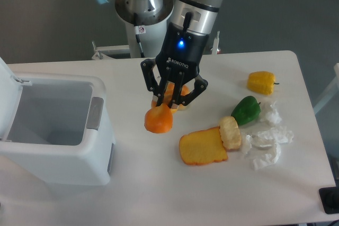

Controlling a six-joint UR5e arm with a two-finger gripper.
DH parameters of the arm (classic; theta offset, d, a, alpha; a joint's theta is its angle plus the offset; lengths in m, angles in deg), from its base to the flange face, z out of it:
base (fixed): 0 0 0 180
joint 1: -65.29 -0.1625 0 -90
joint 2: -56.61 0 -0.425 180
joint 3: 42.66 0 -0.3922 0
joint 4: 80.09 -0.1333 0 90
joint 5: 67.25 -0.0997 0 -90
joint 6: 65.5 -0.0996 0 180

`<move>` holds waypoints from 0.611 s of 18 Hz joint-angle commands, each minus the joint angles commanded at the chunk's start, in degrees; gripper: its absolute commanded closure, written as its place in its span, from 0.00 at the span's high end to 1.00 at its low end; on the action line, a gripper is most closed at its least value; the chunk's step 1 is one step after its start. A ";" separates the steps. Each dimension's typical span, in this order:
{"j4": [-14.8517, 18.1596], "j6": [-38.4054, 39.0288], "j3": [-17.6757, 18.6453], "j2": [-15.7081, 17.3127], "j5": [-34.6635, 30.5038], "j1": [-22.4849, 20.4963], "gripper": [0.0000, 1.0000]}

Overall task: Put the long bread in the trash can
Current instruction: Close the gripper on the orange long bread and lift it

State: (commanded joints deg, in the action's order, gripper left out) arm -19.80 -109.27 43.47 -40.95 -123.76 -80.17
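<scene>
Long bread (159, 120) (far end hidden) seemingly gripped between the fingers (172, 102).

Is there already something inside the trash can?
No, the grey inside of the trash can shows nothing in it, and the long bread is outside it, at the gripper.

There is one fixed camera. It looks from the front and from above, down on the white surface (159, 194), facing the arm (196, 3) at the far edge, fairly near.
</scene>
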 joint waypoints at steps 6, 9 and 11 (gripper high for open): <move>0.00 0.26 -0.09 0.00 0.26 0.00 0.21; 0.00 1.40 -0.09 0.00 1.05 -0.17 0.21; -0.09 3.07 -0.61 0.09 2.37 -0.70 0.21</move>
State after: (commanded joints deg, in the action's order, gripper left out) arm -19.88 -106.20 42.86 -40.86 -121.40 -80.87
